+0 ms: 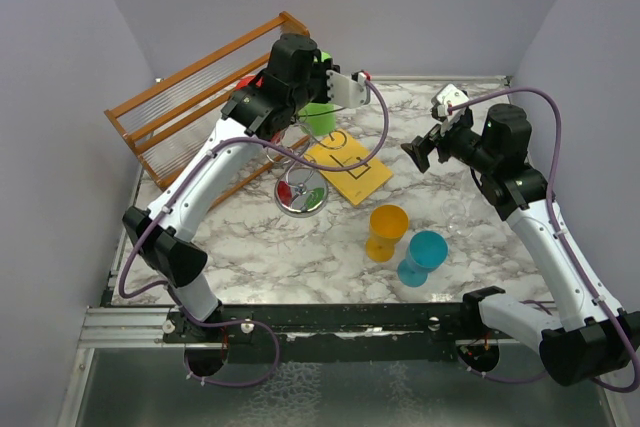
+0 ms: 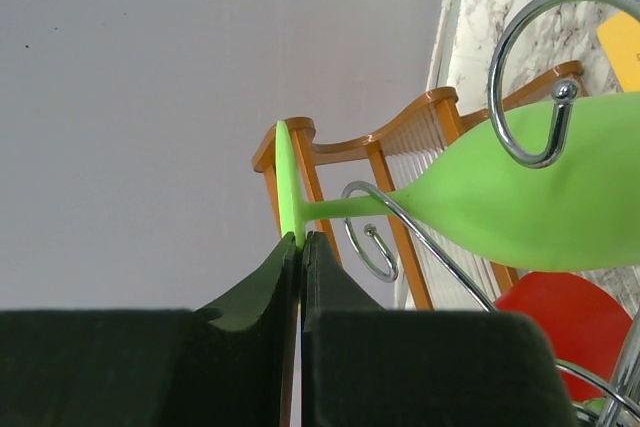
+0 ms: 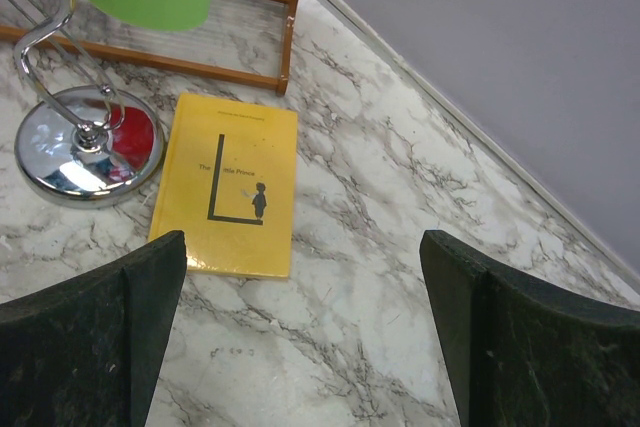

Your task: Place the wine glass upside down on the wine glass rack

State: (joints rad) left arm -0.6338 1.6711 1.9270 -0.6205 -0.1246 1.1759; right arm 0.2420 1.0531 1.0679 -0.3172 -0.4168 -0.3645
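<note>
Pincer (image 2: pixel 301 239) on glossy lime wine glass (image 2: pixel 540 207), curled chrome rack (image 3: pixel 60 162)

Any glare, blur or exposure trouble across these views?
Top external: even light, soft shadows, sharp; the silver wire wine glass rack mirrors colours in its round base. Left wrist: the left gripper is underexposed black, the lime-green wine glass is crisp, chrome loops carry highlights. Right wrist: the rack base flares white in patches; the right gripper looks soft.

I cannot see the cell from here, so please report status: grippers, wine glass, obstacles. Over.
Left gripper shut on green wine glass foot. Right gripper open, empty. Glass inverted among rack loops, not released. Red object close by.
</note>
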